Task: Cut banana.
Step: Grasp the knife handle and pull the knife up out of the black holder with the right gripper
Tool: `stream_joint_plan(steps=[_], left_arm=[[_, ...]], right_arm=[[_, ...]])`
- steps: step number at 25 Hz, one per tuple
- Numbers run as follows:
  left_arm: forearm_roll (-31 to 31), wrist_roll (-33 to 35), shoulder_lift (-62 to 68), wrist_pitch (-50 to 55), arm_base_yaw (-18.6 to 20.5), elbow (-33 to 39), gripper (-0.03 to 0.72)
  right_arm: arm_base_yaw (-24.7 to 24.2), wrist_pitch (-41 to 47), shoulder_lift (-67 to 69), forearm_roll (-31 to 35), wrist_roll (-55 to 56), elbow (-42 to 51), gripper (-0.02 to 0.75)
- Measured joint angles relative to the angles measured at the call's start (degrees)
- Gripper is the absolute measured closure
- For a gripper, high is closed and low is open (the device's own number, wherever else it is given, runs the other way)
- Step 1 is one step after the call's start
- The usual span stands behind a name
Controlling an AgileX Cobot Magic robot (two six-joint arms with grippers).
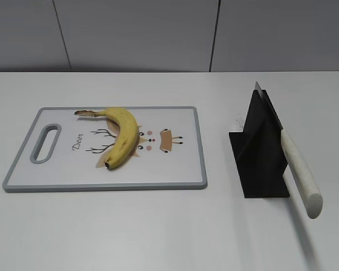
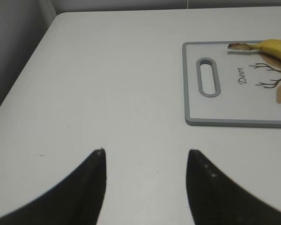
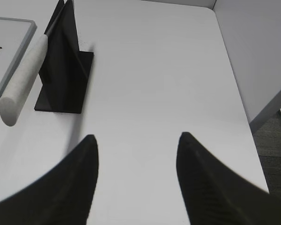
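Exterior: the curved yellow banana (image 1: 122, 139) lies whole on the smooth board (image 1: 181, 175), left; the knife (image 1: 296, 166) leans in its black stand (image 1: 260, 164), pale handle out for grabbing. Left wrist: fingers (image 2: 91, 187) released over the bare worktop (image 2: 122, 93). Right wrist: fingers (image 3: 79, 183) released, near the stand

A deer-printed cutting board (image 2: 234, 108) lay ahead-right of the left gripper (image 2: 145, 159); a knife (image 3: 23, 91) leaned in its black stand (image 3: 65, 70) ahead-left of the right gripper (image 3: 136, 143).
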Motion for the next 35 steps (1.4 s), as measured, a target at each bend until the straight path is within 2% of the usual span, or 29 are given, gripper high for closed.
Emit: stream_joint_plan(steps=[13, 14, 18, 20, 30, 35], left_arm=[[0.0, 0.0, 0.0, 0.0, 0.0, 0.0, 0.165], [0.0, 0.0, 0.0, 0.0, 0.0, 0.0, 0.165], [-0.1, 0.0, 0.0, 0.0, 0.0, 0.0, 0.165], [0.1, 0.0, 0.0, 0.0, 0.0, 0.0, 0.165], [0.0, 0.0, 0.0, 0.0, 0.0, 0.0, 0.165], [0.0, 0.0, 0.0, 0.0, 0.0, 0.0, 0.165]], right_arm=[[0.0, 0.0, 0.0, 0.0, 0.0, 0.0, 0.312], [0.0, 0.0, 0.0, 0.0, 0.0, 0.0, 0.297], [0.0, 0.7, 2.9, 0.0, 0.0, -0.4, 0.155], [0.0, 1.0, 5.6, 0.0, 0.0, -1.3, 0.130], [0.0, 9.2, 23.1, 0.0, 1.6, -9.8, 0.135], [0.0, 9.8, 32.1, 1.4, 3.4, -14.4, 0.144]])
